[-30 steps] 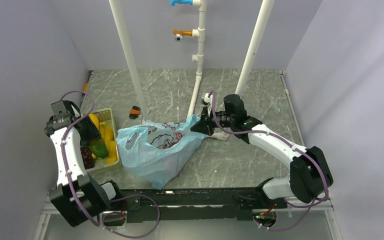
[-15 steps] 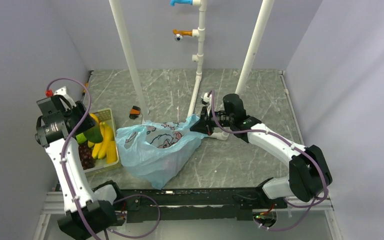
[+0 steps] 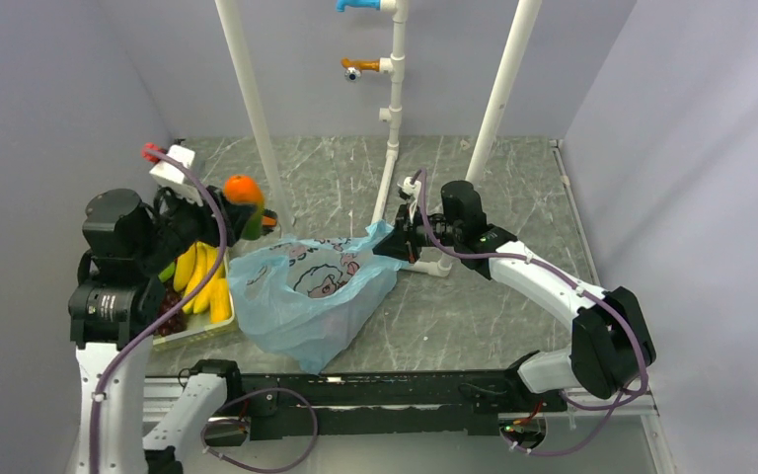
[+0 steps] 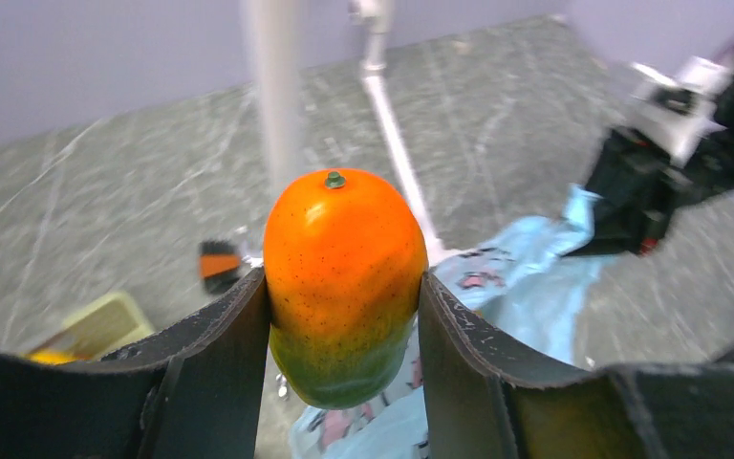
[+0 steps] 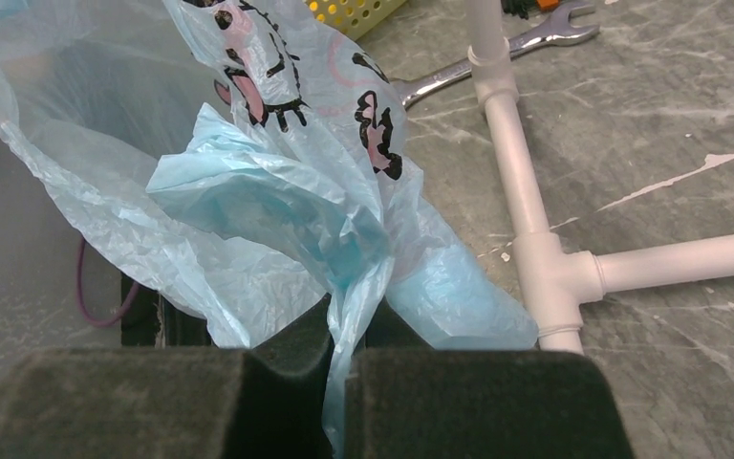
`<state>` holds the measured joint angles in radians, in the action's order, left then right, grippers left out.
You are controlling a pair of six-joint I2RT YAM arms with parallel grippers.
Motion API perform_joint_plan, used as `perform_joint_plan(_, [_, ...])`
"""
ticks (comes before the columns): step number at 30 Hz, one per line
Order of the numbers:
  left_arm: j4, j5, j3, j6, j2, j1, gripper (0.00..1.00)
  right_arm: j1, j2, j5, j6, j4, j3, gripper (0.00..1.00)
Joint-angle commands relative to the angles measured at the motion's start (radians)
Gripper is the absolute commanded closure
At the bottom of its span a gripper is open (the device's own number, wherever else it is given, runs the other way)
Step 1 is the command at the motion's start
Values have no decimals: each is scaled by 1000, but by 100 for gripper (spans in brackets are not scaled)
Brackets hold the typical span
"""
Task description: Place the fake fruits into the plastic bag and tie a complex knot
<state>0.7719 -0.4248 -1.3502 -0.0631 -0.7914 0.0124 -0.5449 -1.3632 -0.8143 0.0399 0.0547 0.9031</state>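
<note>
Far left: basket point(image 3: 207, 332) on the bench point(image 3: 474, 316), against the left wall. Bananas point(image 3: 202, 281) lie in it with their long axes near to far; a dark grape bunch point(image 3: 168, 312) sits at their left, partly behind my left arm's cable.

Left tool point(image 4: 344, 320): clamped on a mango point(image 4: 342, 249) and held in the air above the basket's far right corner, just left of the bag. In the wrist view the mango stands upright between the two fingers point(image 4: 220, 354), stem nub and orange end on top, green end down. Its long axis runs across the way the fingers point and across the squeeze.

Centre: plastic bag point(image 3: 301, 296), slumped on the bench. Its long axis slants from the pinched far right corner down to a near point by the rail. Cartoon prints face up.

Right: right tool point(image 5: 339, 382) has its pads together with a fold of the bag film nipped between them. It sits beside the white pipe frame point(image 5: 526, 220). A wrench point(image 5: 459, 67) lies on the bench beyond.

Against one second ago: the left arm was low over the basket, with the mango down among the fruit. It is now raised and swung right, mango with it. The right tool's grip is unchanged, and the bag's far edge sits slightly higher.
</note>
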Motion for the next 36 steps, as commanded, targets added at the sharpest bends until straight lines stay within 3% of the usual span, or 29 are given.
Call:
perform_joint_plan(1, [-130, -45, -29, 46, -35, -182, 80, 0, 3, -1, 34, 54, 45, 100])
perform_joint_plan(7, [-148, -6, 17, 229, -74, -513, 82, -4, 10, 17, 76, 61, 62, 100])
perform_joint_plan(11, [-138, 62, 129, 363, -68, -639, 82, -6, 28, 24, 116, 66, 63, 100])
perform_joint_plan(18, [-123, 192, 345, 547, -79, -741, 80, -5, 58, 33, 189, 83, 62, 100])
perform_joint_plan(23, [-121, 287, 437, 594, -112, -744, 73, -9, 98, 35, 188, 83, 51, 100])
perform_joint_plan(27, [-123, 282, 436, 578, -112, -745, 34, -16, 119, 32, 169, 66, 49, 100])
perform_joint_plan(30, [-42, 232, 326, 553, -116, -744, 6, -19, 138, 40, 150, 50, 49, 100])
perform_joint_plan(31, [-21, 201, 280, 541, -112, -744, 1, -20, 146, 44, 144, 50, 48, 100])
perform_joint_plan(36, [45, -5, 50, 502, -121, -742, 1, -33, 171, 58, 127, 79, 34, 91])
